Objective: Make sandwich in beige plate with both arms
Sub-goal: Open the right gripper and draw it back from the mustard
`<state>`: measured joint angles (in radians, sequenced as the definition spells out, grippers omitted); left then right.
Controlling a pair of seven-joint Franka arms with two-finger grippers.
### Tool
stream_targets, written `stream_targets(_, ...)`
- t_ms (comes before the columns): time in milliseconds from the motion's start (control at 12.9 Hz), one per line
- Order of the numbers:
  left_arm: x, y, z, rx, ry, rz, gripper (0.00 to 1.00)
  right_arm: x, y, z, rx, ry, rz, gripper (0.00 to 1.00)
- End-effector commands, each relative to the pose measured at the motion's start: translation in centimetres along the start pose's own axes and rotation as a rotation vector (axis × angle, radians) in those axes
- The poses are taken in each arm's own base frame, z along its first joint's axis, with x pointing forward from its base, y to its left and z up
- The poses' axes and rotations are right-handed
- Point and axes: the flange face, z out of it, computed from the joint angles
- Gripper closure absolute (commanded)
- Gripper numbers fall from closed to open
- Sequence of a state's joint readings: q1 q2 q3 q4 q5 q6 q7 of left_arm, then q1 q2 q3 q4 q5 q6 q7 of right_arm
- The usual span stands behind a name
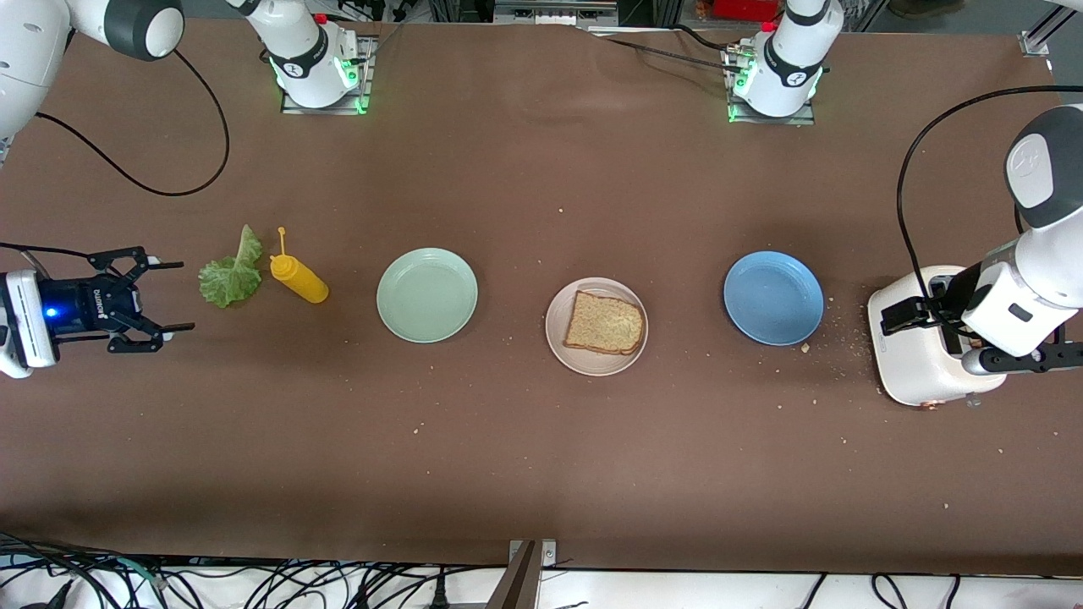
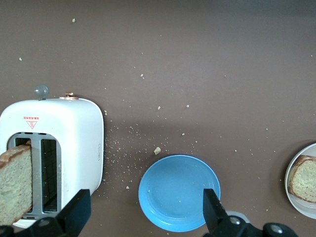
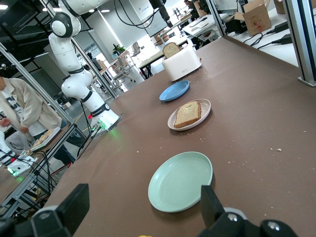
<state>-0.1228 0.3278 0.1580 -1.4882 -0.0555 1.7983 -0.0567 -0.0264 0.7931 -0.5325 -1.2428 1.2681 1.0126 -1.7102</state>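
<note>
One speckled brown bread slice [image 1: 603, 322] lies flat on the beige plate [image 1: 592, 364], mid-table. A second slice [image 2: 15, 182] stands in a slot of the white toaster [image 1: 909, 372] at the left arm's end. The green lettuce leaf [image 1: 230, 275] lies on the table toward the right arm's end. My left gripper [image 1: 922, 311] hangs open over the toaster, with nothing between its fingers [image 2: 79, 207]. My right gripper [image 1: 186, 296] is open and empty beside the lettuce, pointing along the table. Its fingers [image 3: 212, 202] frame the mint-green plate [image 3: 180, 181].
A yellow squeeze bottle [image 1: 298, 277] lies next to the lettuce. The mint-green plate [image 1: 427, 294] and a blue plate [image 1: 773, 298] flank the beige plate, both bare. Crumbs are scattered around the toaster and the blue plate [image 2: 178, 191].
</note>
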Motion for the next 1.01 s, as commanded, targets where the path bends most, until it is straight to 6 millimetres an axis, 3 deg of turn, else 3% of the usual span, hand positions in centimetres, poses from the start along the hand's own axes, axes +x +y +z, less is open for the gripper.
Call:
stream_targets(0, -0.1, 0.2, -0.3, 0.036, 0.0, -0.003, 0.0, 3.8, -0.8, 1.2, 0.003, -0.071, 0.043, 0.0)
stream_targets(466, -0.1, 0.2, -0.2, 0.036, -0.001, -0.003, 0.0, 7.9, -2.6, 0.6, -0.065, -0.111, 0.18, 0.0)
stream_targets(699, -0.1, 0.2, -0.4, 0.036, 0.002, -0.003, 0.0, 11.7, -5.8, 0.0, -0.178, -0.226, 0.321, 0.0)
stream_targets(932, -0.2, 0.3, -0.4, 0.036, 0.002, -0.001, 0.0, 15.8, -9.2, 0.7, -0.324, -0.368, 0.464, 0.0)
